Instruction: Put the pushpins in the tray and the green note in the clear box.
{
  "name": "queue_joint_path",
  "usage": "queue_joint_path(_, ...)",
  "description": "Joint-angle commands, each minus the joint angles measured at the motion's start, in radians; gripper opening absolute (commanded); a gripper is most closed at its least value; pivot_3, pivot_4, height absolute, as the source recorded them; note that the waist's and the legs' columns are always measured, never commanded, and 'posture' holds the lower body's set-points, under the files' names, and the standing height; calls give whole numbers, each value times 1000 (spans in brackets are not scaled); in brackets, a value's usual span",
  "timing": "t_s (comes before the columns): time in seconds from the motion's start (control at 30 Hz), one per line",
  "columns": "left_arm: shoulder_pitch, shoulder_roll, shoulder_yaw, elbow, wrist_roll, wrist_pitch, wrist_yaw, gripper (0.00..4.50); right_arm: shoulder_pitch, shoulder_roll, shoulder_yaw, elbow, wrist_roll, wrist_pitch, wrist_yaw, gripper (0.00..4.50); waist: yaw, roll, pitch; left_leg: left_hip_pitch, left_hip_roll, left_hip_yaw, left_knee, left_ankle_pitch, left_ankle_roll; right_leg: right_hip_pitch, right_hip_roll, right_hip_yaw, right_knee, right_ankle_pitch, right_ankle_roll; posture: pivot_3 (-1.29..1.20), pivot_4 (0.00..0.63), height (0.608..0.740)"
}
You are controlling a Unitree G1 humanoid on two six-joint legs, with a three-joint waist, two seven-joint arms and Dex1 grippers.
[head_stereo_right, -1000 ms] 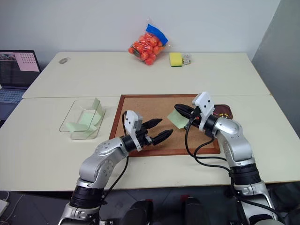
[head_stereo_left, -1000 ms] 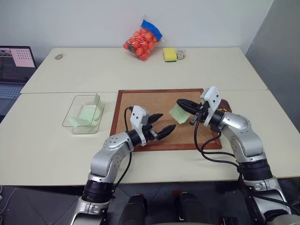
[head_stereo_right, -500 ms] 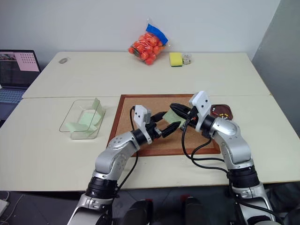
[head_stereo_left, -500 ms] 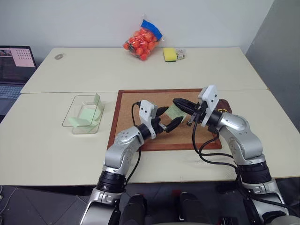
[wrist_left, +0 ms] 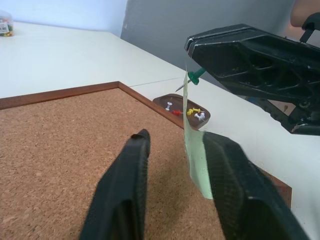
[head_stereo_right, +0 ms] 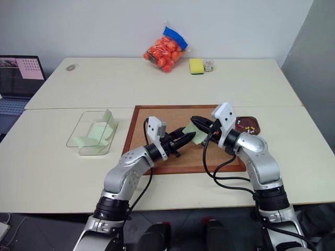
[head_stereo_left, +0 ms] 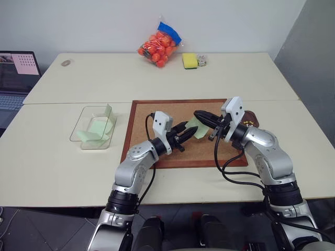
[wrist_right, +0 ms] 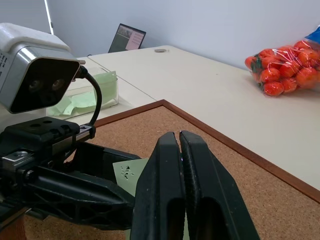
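Your right end effector (head_stereo_left: pixel 205 116) is pressed together on a green-headed pushpin (wrist_left: pixel 197 76), and the green note (wrist_left: pixel 196 157) hangs from that pin above the cork board (head_stereo_left: pixel 152 115), clear of its surface. Your left end effector (wrist_left: pixel 175 150) has its fingers on either side of the note's lower part; in the left wrist view one finger lies against the paper while a gap shows on the other side, so the fingers are narrowing but not yet pinching it.

The note is a small pale green slip, seen nearly edge-on from the left wrist and showing a tiny dark mark in the right wrist view. Expect it to be almost weightless, limp and easy to crease or tear at the pin hole. Take it flat across its lower half, well below the pin, and pull gently along the pin's shaft, not sideways.

The tray (head_stereo_left: pixel 252 119), a small dark reddish-brown dish just beside the board's right edge, already holds white, yellow and red pins. The clear box (head_stereo_left: pixel 94 127) sits on the bench (head_stereo_left: pixel 52 167) well to the left of the board, with pale green slips already inside.
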Motion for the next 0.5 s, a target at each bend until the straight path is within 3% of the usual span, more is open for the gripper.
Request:
queue_joint_path(0.03,-3,-3,-6,-18,-1,-14,-2,1011,-18,1,-15,-18,12,-17,-6,0,0,0,0,0,0,0,0,0,0,0,0,0,0,0,0,0,150,740)
queue_joint_path(0.2,-6,-5,-6,-18,-4,-14,0,42,-18,1,-14,-15,11,-17,-4,0,0,0,0,0,0,0,0,0,0,0,0,0,0,0,0,0,150,740)
queue_joint_path(0.5,-13,0,-8,0,20,-1,34,18,-17,-3,-18,-29,16,-9,-4,0,0,0,0,0,0,0,0,0,0,0,0,0,0,0,0,0,150,740)
